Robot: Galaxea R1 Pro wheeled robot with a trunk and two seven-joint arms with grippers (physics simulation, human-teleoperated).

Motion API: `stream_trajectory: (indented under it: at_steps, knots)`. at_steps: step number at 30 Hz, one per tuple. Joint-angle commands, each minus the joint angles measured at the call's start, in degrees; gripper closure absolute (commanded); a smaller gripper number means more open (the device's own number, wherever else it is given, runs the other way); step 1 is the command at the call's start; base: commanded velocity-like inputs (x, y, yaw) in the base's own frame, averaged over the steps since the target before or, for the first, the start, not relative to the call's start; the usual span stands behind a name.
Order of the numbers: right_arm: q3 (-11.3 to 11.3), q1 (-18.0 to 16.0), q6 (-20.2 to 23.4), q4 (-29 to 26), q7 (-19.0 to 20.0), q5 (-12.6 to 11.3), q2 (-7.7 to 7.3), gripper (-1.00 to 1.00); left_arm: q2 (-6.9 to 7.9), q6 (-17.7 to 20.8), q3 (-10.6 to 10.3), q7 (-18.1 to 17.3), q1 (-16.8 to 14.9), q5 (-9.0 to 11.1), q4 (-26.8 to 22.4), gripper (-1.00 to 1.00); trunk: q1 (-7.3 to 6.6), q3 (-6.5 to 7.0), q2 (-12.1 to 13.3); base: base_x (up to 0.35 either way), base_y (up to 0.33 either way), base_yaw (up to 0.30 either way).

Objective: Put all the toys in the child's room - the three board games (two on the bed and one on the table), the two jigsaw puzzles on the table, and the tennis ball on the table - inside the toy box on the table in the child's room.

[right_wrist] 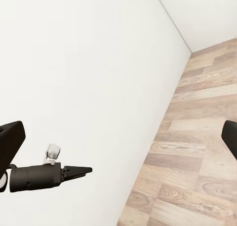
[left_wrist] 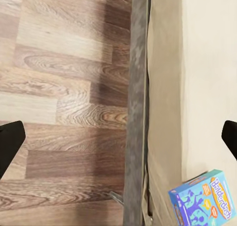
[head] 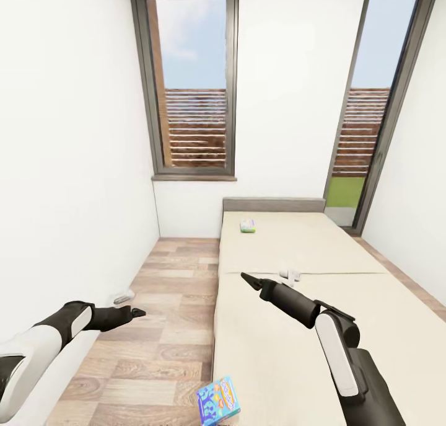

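— Closest up?
— Blue board game point(head: 218, 401), cartoon cover, at the near left edge of the bed point(head: 291, 351). Bottom corner cut off by the frame. Flat on the mattress.
— Lettering readable?
— The title is, in the left wrist view: Balderdash.
— Any other game?
— Second board game point(head: 248, 226), pale and multicoloured, far up the mattress just before the headboard point(head: 274, 204). Too small to read.
— Left pincer point(head: 137, 313)?
— Out over the wood floor point(head: 167, 289), well left of the bed, holding nothing. Fingertips at opposite edges of its own wrist view, so spread wide; looks like one dark point from the head camera.
— Right pincer point(head: 246, 280)?
— Above the bed's middle, pointing toward the left wall point(head: 74, 165). Likewise wide apart in its wrist view, empty.
— Anything unclear?
— Small pale part point(head: 290, 274) on the right arm, by its pincer; cannot make out what. Another whitish part on the left arm near the pincer, equally unidentifiable.
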Motion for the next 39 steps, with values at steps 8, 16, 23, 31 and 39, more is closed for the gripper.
stream_trajectory:
  at_steps: [8, 16, 23, 31, 39]
  knots:
    - [0.0, 0.0, 0.3, 0.0, 0.0, 0.5, 0.33, -1.0, -0.09, 0.5, -0.1, -0.1, 0.0, 0.5, -0.1, -1.0, 1.76, -2.1, -3.3, 0.0, 0.0, 0.0]
    - [0.0, 0.0, 0.3, 0.0, -0.1, 0.6, 0.32, -1.0, 0.03, 0.6, -0.1, -0.6, 0.0, 0.5, -0.1, -1.0, 3.52, -3.64, -6.5, 0.0, 0.0, 0.0]
    - [0.0, 0.0, 0.3, 0.0, -0.1, 0.7, 0.39, -1.0, 0.34, 0.6, -0.2, -6.8, 0.0, 0.4, -0.1, -1.0, 5.06, -4.91, -9.3, 0.0, 0.0, 0.0]
    - [0.0, 0.0, 0.3, 0.0, -0.2, 0.7, 0.53, -1.0, 1.08, 0.8, -0.3, -15.5, 0.0, 0.2, -0.1, -1.0, 6.81, -6.35, -12.5, 0.0, 0.0, 0.0]
    - [0.0, 0.0, 0.3, 0.0, -0.2, 0.8, 0.61, -1.0, 1.67, 0.9, -0.3, -19.7, 0.0, 0.0, -0.1, -1.0, 8.57, -7.79, -15.7, 0.0, 0.0, 0.0]
